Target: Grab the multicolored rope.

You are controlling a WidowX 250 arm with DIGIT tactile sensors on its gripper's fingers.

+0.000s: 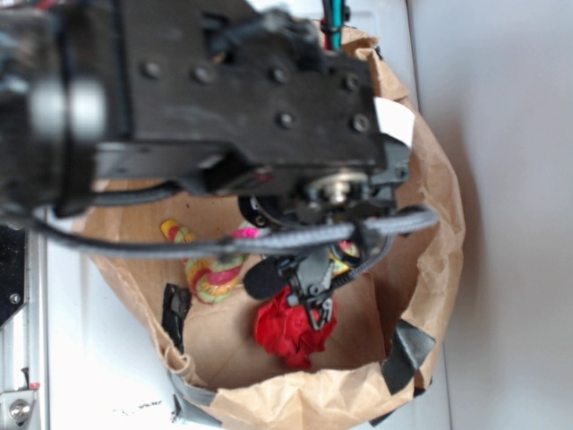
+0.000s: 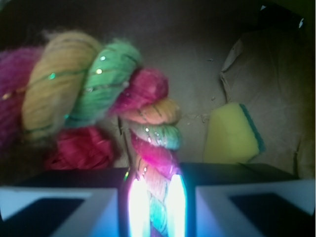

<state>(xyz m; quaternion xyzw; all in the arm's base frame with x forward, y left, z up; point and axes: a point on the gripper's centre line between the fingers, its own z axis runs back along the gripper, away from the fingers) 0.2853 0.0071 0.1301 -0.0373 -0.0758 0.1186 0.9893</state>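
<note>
On my wrist feed the thick twisted rope of red, yellow and light green strands (image 2: 123, 98) fills the left and centre, and its lower length runs straight down between the two pale fingers (image 2: 139, 207), which are pressed against it on both sides; I read the gripper (image 2: 154, 207) as clamped on the rope. The rope sits inside the brown paper bag (image 1: 439, 224), toward the middle of its floor.

Room is tight. The bag's crumpled wall rings the gripper on every side in the exterior view, with the nearest rim at the front and right, and the only bare floor I see is the patch of brown paper right of the rope on the wrist feed and around the red cloth in the exterior view.

The exterior camera shows just a loop of the rope (image 1: 213, 273) left of the gripper (image 1: 313, 300), because the black arm and its grey cable (image 1: 269, 237) cross over the bag's mouth and hide the grip itself. That view is soft, so the contact is judged from the wrist feed alone.

A red ball of crumpled cloth (image 2: 81, 148) lies just beside the rope, under its upper coil; from outside it (image 1: 286, 331) sits directly below the gripper. A yellow sponge with a green top (image 2: 234, 133) rests apart to the right, near the bag wall.
</note>
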